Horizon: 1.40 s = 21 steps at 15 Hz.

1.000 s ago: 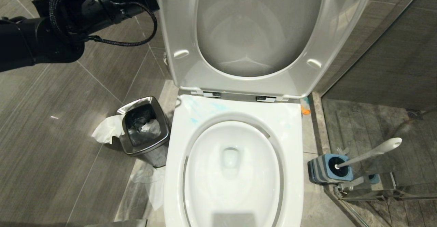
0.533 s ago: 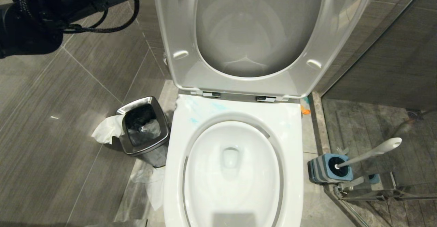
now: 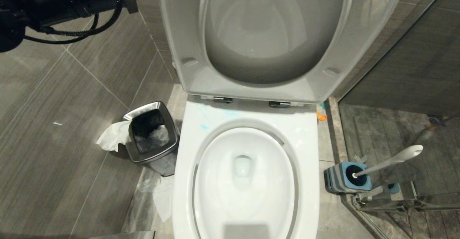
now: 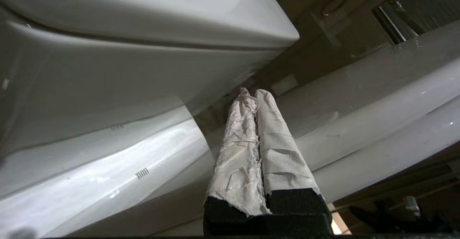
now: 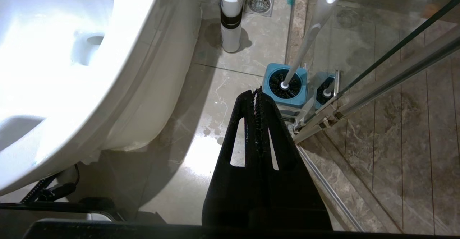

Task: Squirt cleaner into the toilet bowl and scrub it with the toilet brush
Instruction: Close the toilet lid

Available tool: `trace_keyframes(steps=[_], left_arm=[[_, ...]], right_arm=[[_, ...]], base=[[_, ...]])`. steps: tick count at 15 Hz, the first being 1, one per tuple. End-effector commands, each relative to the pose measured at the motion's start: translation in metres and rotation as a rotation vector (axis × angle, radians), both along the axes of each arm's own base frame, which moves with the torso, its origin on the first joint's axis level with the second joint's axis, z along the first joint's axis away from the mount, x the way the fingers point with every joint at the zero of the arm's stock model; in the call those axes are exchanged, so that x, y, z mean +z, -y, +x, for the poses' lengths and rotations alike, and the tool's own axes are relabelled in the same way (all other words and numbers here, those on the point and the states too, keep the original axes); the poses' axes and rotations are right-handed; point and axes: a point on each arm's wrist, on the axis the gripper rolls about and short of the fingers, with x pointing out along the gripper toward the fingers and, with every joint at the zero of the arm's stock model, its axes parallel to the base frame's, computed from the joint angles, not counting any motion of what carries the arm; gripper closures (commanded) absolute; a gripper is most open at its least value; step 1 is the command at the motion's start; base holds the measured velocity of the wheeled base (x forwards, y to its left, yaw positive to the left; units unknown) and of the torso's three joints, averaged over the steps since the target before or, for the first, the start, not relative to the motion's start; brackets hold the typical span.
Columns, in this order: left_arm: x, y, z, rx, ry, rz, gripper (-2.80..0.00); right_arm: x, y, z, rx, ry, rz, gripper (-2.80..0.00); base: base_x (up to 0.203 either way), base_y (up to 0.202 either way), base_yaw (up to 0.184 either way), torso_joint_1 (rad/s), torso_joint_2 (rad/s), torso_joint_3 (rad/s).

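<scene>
A: Up at the upper left of the head view, only the black left arm (image 3: 54, 1) shows, beside the raised white plastic seat and lid (image 3: 273, 34); its hand is out of that frame.

B: The left wrist view fills that in: the left hand (image 4: 251, 93), fingers wrapped in white paper and pressed together on nothing, points at glossy white porcelain.

A: The large white glossy oval toilet bowl (image 3: 244, 181) is at the centre bottom, with pale teal cleaner smears (image 3: 215, 115) on its rear rim.

B: The long white-handled toilet brush (image 3: 390, 161) stands in its square blue-and-grey holder (image 3: 346, 178) at the lower right. The right wrist view adds a white bottle with an orange cap (image 5: 231, 16) on the floor, and the black right hand (image 5: 258, 91), pressed together and empty, near the holder.

A: A square steel bin (image 3: 151, 136) sits left of the bowl.
</scene>
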Motion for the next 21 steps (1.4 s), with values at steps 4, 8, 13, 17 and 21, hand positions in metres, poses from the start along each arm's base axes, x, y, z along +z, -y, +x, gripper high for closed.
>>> trace_keyframes(steps=[4, 8, 13, 17, 21], left_arm=[[-0.008, -0.005, -0.023, -0.049, -0.073, 0.052, 0.0], [-0.007, -0.014, -0.054, -0.047, -0.14, 0.074, 0.0], [-0.024, -0.029, -0.108, -0.051, -0.311, 0.124, 0.0], [-0.035, -0.043, -0.156, -0.054, -0.426, 0.2, 0.0], [-0.03, -0.055, -0.18, 0.01, -0.389, 0.233, 0.0]], right_arm=[[0.0, 0.0, 0.0, 0.0, -0.001, 0.0, 0.0], [0.0, 0.0, 0.0, 0.0, -0.001, 0.0, 0.0], [0.0, 0.0, 0.0, 0.0, -0.001, 0.0, 0.0], [0.0, 0.0, 0.0, 0.0, -0.001, 0.0, 0.0], [0.0, 0.0, 0.0, 0.0, -0.001, 0.0, 0.0]], base=[[0.0, 0.0, 0.0, 0.0, 0.0, 0.0], [0.0, 0.0, 0.0, 0.0, 0.0, 0.0], [0.0, 0.0, 0.0, 0.0, 0.0, 0.0], [0.0, 0.0, 0.0, 0.0, 0.0, 0.0], [0.0, 0.0, 0.0, 0.0, 0.0, 0.0]])
